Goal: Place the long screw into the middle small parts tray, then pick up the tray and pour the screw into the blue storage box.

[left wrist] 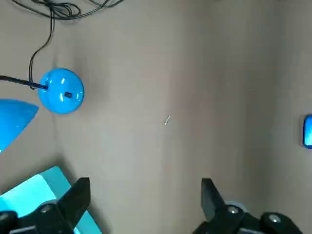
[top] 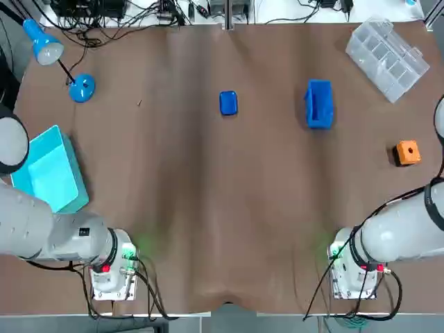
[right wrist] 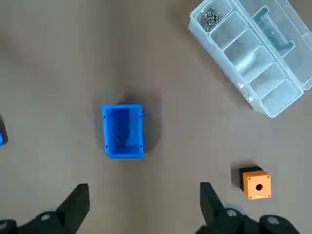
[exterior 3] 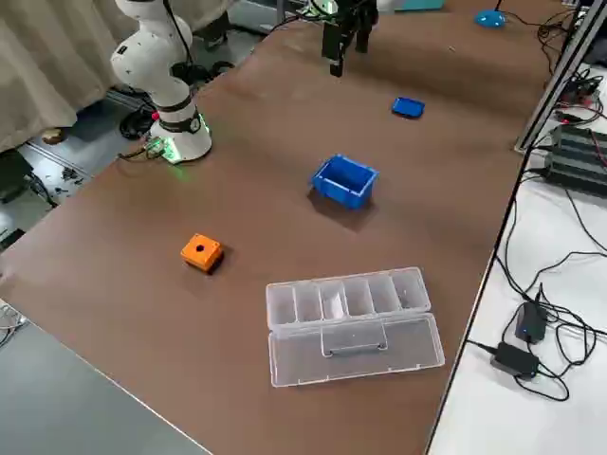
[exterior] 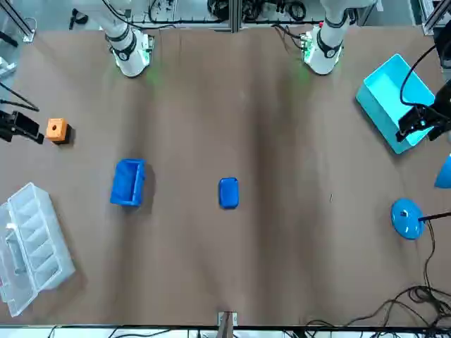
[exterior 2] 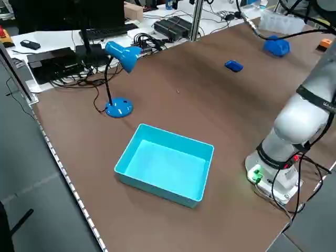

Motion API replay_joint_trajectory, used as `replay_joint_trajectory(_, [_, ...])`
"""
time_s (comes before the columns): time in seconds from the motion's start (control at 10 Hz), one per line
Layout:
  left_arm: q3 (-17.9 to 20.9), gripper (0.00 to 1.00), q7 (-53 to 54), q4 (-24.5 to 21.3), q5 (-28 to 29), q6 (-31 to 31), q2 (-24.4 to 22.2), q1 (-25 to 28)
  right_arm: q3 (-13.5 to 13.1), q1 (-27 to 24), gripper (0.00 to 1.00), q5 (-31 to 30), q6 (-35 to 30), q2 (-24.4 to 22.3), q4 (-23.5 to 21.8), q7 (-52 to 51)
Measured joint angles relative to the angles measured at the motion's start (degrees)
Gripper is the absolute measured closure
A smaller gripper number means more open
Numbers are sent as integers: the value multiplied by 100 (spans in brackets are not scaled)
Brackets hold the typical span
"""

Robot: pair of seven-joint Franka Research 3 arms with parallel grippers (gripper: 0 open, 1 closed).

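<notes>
You have nothing done yet on the table (top: 208, 208). The left gripper (left wrist: 145, 184) and right gripper (right wrist: 144, 187) hold their fingers wide open, empty. The blue storage box (top: 319, 104) sits right of the tray (top: 228, 103). The long screw (left wrist: 166, 120) lies loose left of the tray.

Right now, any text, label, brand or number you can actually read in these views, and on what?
No text is legible in any view.
lamp base: small dark mark on top, too small to read.
left arm: faint dark lettering on its shell, too blurred to read.
</notes>
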Motion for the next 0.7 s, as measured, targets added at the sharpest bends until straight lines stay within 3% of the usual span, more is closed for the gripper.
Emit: replay_joint_trajectory(0.7, [-44, 0, 73, -3, 0, -8, 209, 12, 14, 14, 0, 0, 0, -15, 21, 0])
